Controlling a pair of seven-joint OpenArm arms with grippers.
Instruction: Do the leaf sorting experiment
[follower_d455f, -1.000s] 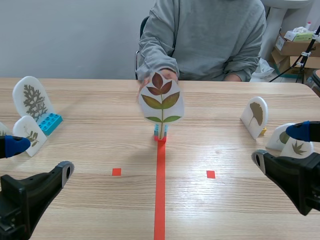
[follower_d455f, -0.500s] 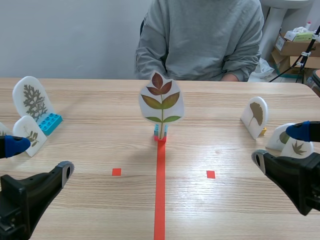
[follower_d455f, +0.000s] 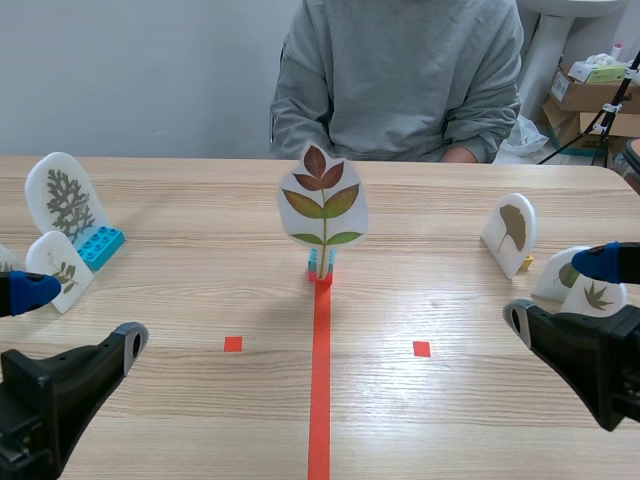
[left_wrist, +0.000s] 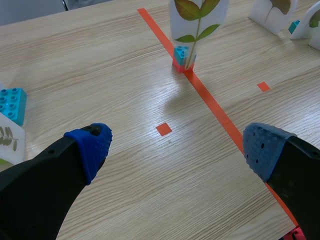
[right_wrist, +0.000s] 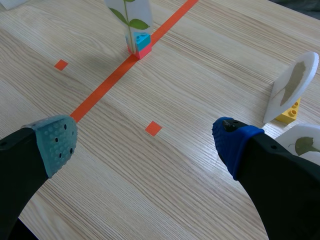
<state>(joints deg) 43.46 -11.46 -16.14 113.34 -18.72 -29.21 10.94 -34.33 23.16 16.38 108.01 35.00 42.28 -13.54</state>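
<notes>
**Wooden table set for leaf sorting, both grippers spread wide**

A tall leaf card (follower_d455f: 322, 201), showing a stem of green leaves topped with red ones, stands upright on a small blue-and-red brick base (follower_d455f: 320, 267) at the middle of the table (follower_d455f: 200, 290). The orange-red tape line (follower_d455f: 320, 380) runs from that base back toward the robot. Well to the card's left stand a fern card (follower_d455f: 66, 196), a blue brick (follower_d455f: 101, 245) and a small sprig card (follower_d455f: 58, 268). Well to the card's right are a ginkgo card (follower_d455f: 511, 231) on a yellow brick (follower_d455f: 525, 264) and two smaller leaf cards (follower_d455f: 596, 295). Behind the card sits a person in a grey sweatshirt (follower_d455f: 400, 75). The left gripper (left_wrist: 175, 142) and the right gripper (right_wrist: 145, 137) hover low on the robot's side of the card, one on either side of the tape. Each has its jaws wide apart and nothing between them.
</notes>
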